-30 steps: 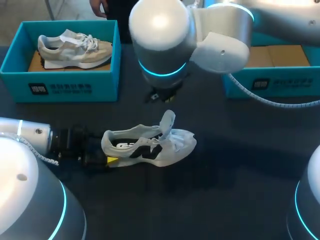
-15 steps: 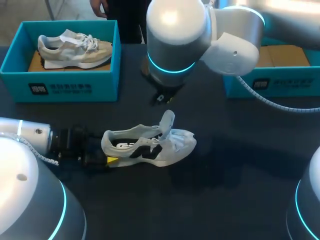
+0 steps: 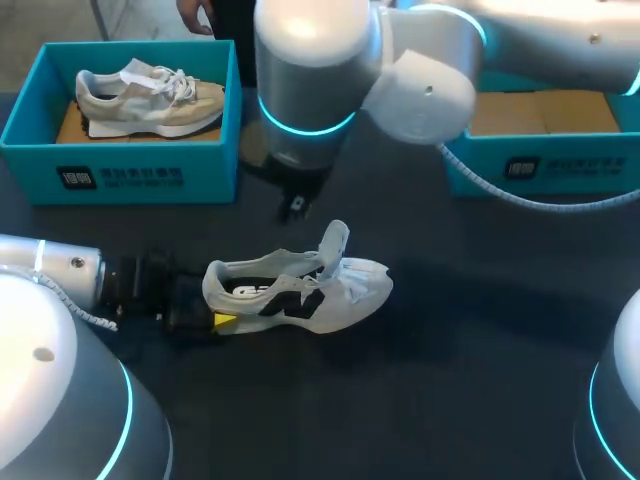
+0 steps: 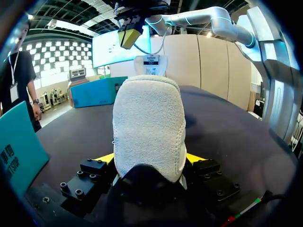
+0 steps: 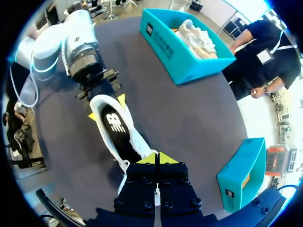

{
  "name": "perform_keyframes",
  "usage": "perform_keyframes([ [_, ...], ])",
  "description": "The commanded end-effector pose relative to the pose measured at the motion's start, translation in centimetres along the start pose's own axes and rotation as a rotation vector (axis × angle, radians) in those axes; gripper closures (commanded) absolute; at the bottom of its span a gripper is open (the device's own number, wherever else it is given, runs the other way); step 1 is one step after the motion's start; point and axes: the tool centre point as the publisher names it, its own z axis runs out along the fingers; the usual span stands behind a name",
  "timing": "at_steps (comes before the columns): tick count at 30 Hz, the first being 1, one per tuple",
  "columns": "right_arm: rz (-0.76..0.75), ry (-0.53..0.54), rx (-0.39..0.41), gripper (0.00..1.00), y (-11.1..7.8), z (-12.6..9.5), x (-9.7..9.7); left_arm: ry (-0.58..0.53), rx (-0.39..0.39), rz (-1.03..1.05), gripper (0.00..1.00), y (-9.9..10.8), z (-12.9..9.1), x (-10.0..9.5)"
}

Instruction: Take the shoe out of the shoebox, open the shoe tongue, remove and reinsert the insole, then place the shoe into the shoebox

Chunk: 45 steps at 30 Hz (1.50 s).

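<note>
A white shoe (image 3: 300, 285) lies on its sole on the dark table, toe to the right, tongue (image 3: 335, 240) standing up. My left gripper (image 3: 222, 320) is shut on its heel; in the left wrist view the heel (image 4: 149, 123) fills the gap between the yellow fingertips (image 4: 105, 158). My right gripper (image 3: 295, 205) hangs shut and empty above and behind the shoe. From the right wrist view, its joined tips (image 5: 156, 158) are over the shoe's front, and the black insole (image 5: 116, 124) shows inside the shoe.
A teal shoebox (image 3: 120, 170) at the back left holds a beige shoe (image 3: 150, 100). A second teal shoebox (image 3: 540, 165) stands at the back right with a cardboard floor showing. The right arm's big elbow (image 3: 330, 70) hangs over the table's back middle.
My right arm has swung a little to the left, and its shut gripper now hangs further left above the shoe. The left arm and the shoe have not moved.
</note>
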Motion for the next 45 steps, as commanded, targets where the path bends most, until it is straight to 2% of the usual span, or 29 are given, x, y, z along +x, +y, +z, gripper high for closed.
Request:
perform_keyframes([
  [1, -0.009, 0.008, 0.011, 1.00, 1.4, 1.5, 1.1, -0.001, 0.000, 0.001, 1.00, 0.4, -0.1, 0.1],
  [5, -0.023, 0.020, 0.001, 1.00, 1.6, 1.7, 2.0, -0.001, 0.000, 0.001, 1.00, 0.4, -0.1, 0.1],
  [11, -0.143, 0.082, -0.015, 1.00, 2.2, 2.0, 4.1, -0.001, 0.000, 0.001, 1.00, 0.4, -0.1, 0.1],
  [20, -0.237, 0.155, 0.017, 1.00, 2.2, 3.6, 5.9, -0.001, 0.000, 0.001, 1.00, 0.4, -0.1, 0.1],
  [29, -0.289, 0.208, 0.079, 1.00, 1.9, 6.0, 7.0, -0.001, 0.000, 0.001, 1.00, 0.4, -0.1, 0.1],
  [44, -0.289, 0.208, 0.079, 1.00, 1.9, 6.0, 7.0, -0.001, 0.000, 0.001, 1.00, 0.4, -0.1, 0.1],
  [45, -0.313, 0.219, 0.072, 1.00, 2.0, 6.6, 6.8, -0.001, 0.000, 0.001, 1.00, 0.4, -0.1, 0.1],
])
